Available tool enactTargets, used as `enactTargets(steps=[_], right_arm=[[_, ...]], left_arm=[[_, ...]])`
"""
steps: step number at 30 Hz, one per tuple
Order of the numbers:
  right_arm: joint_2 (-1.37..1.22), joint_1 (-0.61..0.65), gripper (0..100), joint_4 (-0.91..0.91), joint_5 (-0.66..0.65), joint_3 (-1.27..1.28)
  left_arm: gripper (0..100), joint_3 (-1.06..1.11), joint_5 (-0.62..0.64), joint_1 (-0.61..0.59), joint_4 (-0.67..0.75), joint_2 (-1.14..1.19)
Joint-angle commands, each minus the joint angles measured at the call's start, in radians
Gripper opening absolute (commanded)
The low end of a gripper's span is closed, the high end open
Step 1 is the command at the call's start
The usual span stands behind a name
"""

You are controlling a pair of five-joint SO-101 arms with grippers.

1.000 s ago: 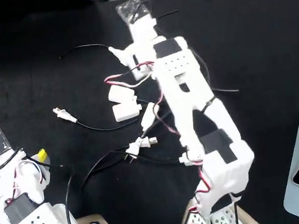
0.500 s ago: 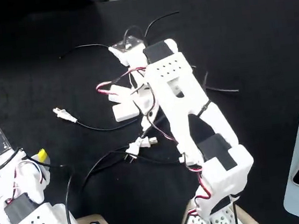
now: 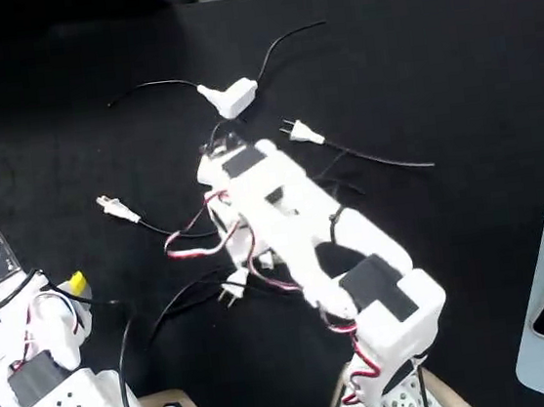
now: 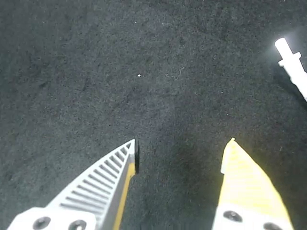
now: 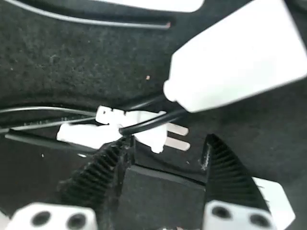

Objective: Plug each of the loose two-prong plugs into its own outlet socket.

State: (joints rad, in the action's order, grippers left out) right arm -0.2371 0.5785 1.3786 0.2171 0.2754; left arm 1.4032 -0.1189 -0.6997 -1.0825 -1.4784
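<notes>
Currently hovering with right gripper [image 5: 168, 141] spread low over a white two-prong plug [image 5: 151, 138] lying on the black cloth [image 5: 57, 62] just beside a white outlet socket [image 5: 240, 62], left gripper [image 4: 182, 143] likewise spread above bare cloth near a second plug [image 4: 295, 67].

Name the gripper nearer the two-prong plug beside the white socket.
Right. The right gripper is open right over the plug; the left gripper is far off, over black cloth.

On the black table [image 3: 472, 63] lie a white outlet socket [image 3: 230, 97], loose corded plugs [image 3: 301, 132] and black cables [image 3: 385, 159].
</notes>
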Motion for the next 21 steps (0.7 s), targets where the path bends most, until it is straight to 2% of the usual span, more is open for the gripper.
enactTargets(steps=[1,8,16,18,21], right_arm=[[0.051,0.018,22.9,-0.068,0.038,0.008],[0.110,0.020,22.9,-0.074,0.040,-0.007],[0.337,0.020,20.9,-0.057,0.031,0.038],[0.395,0.021,18.1,-0.058,-0.025,0.084],[0.463,0.020,16.5,-0.066,-0.227,0.165]], left_arm=[[29,-0.002,0.000,-0.001,0.020,-0.009],[29,-0.002,0.000,-0.001,0.021,-0.009],[29,-0.002,0.000,-0.001,0.021,-0.009],[29,-0.002,0.000,-0.001,0.021,-0.009],[29,-0.002,0.000,-0.001,0.021,-0.009]])
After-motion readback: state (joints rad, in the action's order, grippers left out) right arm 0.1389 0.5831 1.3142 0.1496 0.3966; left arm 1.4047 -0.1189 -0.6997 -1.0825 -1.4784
